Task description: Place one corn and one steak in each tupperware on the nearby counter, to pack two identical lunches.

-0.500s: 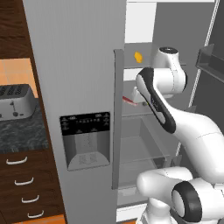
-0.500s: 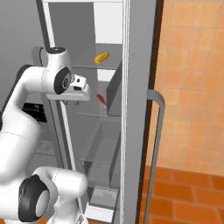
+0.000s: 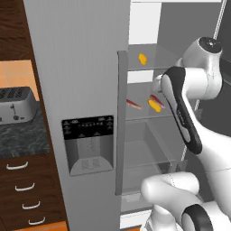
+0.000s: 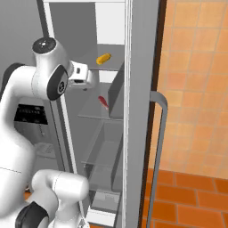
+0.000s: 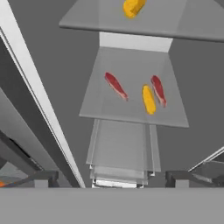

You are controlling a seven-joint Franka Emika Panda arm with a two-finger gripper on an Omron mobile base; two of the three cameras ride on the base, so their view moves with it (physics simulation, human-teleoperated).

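1. Yellow corn (image 5: 148, 99) lies on the middle fridge shelf (image 5: 131, 111), just beside one steak (image 5: 158, 90); a second steak (image 5: 115, 85) sits apart to its left.
2. Another corn (image 5: 132, 7) rests on the shelf above.
3. Straight ahead of the gripper (image 5: 109, 177), jaws spread wide and empty, the cob's long axis points away.
4. Fingertips are visible near the frame bottom.

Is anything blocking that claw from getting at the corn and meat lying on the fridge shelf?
Nothing visible does. The open claw looks straight at the shelf, where a corn cob lies between two steaks, the right one close beside it. Another corn cob sits on the shelf above.
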